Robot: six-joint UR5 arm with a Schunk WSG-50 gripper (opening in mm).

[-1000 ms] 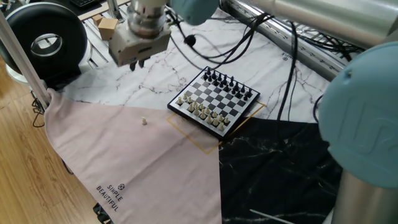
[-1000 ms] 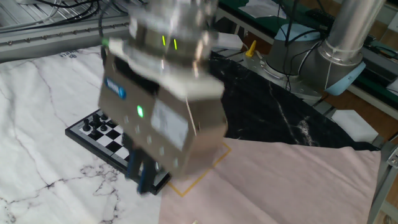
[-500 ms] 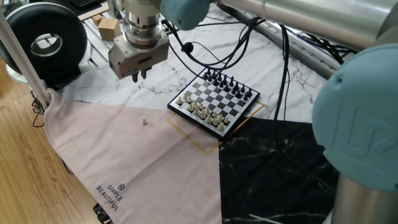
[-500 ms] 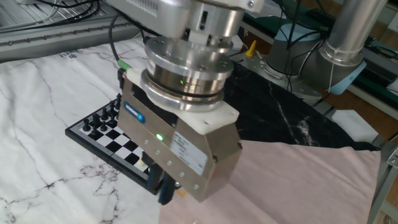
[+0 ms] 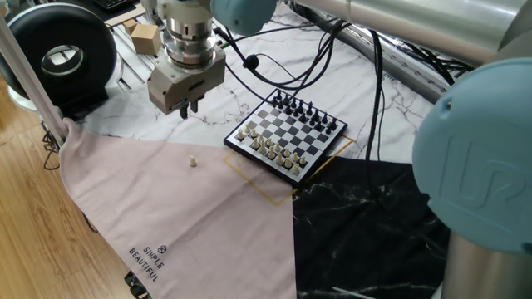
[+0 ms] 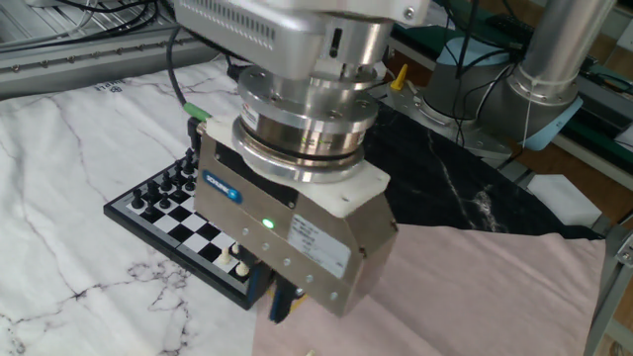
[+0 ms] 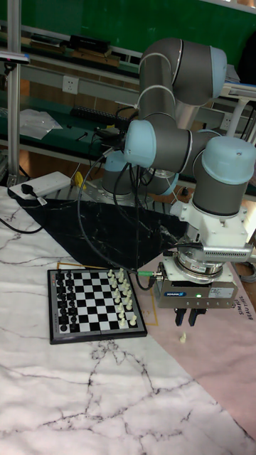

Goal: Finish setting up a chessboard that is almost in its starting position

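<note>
Moved: your pincer (image 5: 189,109) has dropped and shifted toward the stray cream piece (image 5: 193,162) over the last second; the chessboard (image 5: 287,133) and that piece have not budged.
Pincer: you can see its two fingers close together with nothing between them; how wide the gap is cannot be told from any view.
Chessboard: on the white marble part of the counter (image 5: 249,91), one corner over the yellow outline (image 5: 258,189), black pieces on its far rows and cream on its near rows in the one fixed view.
Stray piece: on the pink cloth (image 5: 166,208), well apart from the chessboard, on the cream-piece side; in the tall view it sits just below the pincer's fingers (image 7: 190,318).
Risk: come down off-centre and a finger will likely tip or flick so tiny a piece away.
Risk: the soft cloth may snag the fingertips if you descend too far.
</note>
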